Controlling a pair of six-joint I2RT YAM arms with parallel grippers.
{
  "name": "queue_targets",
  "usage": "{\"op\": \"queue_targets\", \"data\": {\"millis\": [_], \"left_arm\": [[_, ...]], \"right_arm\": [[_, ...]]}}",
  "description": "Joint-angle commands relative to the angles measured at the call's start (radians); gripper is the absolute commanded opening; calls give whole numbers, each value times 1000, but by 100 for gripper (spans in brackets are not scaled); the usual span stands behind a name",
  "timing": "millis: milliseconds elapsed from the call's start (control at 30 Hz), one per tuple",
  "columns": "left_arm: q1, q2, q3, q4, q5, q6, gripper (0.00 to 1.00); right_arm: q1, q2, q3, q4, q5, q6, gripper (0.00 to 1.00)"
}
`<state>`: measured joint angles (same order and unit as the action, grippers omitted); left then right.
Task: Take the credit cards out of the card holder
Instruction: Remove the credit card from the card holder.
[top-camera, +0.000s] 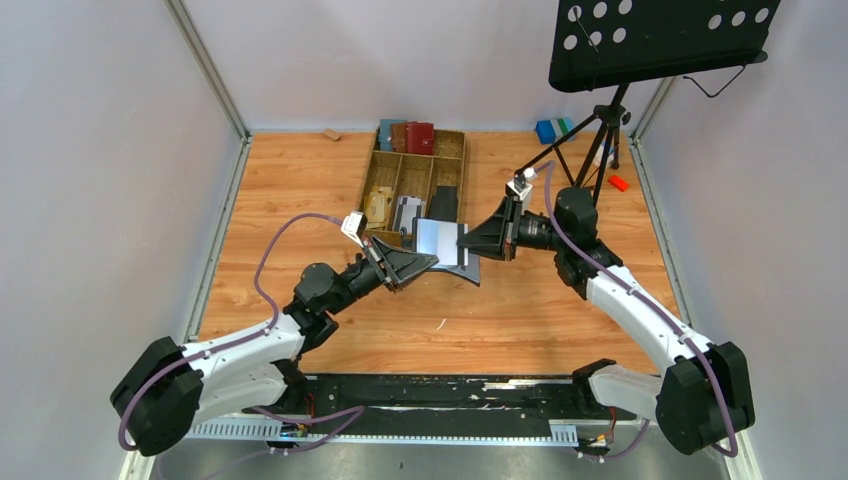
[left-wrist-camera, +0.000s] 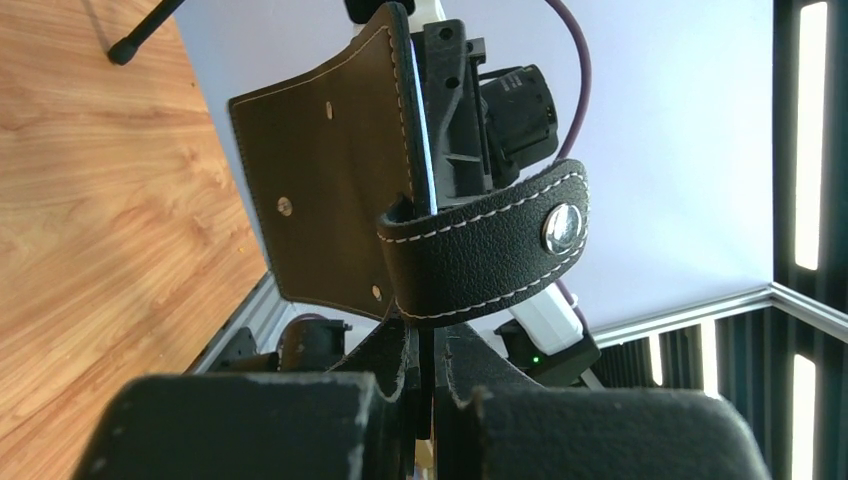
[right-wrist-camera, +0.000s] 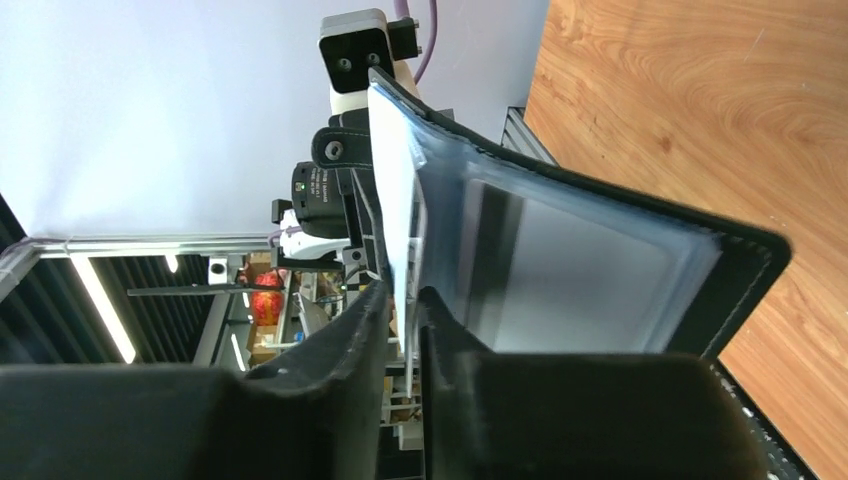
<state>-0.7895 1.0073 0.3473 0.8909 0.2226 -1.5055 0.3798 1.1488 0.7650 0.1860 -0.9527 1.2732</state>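
Note:
The black card holder (top-camera: 471, 272) hangs open in the air between my two grippers, its grey-blue sleeve pages (top-camera: 438, 238) facing up. My left gripper (top-camera: 430, 262) is shut on the holder's black cover (left-wrist-camera: 330, 180); the closure tab (left-wrist-camera: 480, 260) with its snap curls just above my fingers. My right gripper (top-camera: 467, 240) is shut on the edge of a whitish credit card (right-wrist-camera: 390, 190) that stands edge-on beside the sleeve pages (right-wrist-camera: 580, 270), within the black cover (right-wrist-camera: 750, 260). I cannot tell how far the card sits in its sleeve.
A wooden compartment tray (top-camera: 462, 160) stands at the back, with red, brown and blue wallets (top-camera: 420, 137), a long black flat piece (top-camera: 445, 203) and pale cards (top-camera: 405, 212). A music stand tripod (top-camera: 600, 130) stands back right, with blue (top-camera: 547, 130) and red (top-camera: 617, 183) items near it.

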Motion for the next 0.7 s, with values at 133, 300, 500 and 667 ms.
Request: {"op": "queue_targets", "data": {"millis": [133,300,500,667], "left_arm": [[8,-52,11,48,-39,10,0],[60,-265,7,-325,-114,78,0],[184,-475,147,-1084,-203,228,0],[234,-541,185,-1304,-185,280,0]], "right_arm": [[-9,-27,-20,33,-10,20,0],[-41,-43,-11,-139,13,-93,0],[-70,0,63,-318,52,-269,0],[-59,125,185,-382,99,-379,0]]}}
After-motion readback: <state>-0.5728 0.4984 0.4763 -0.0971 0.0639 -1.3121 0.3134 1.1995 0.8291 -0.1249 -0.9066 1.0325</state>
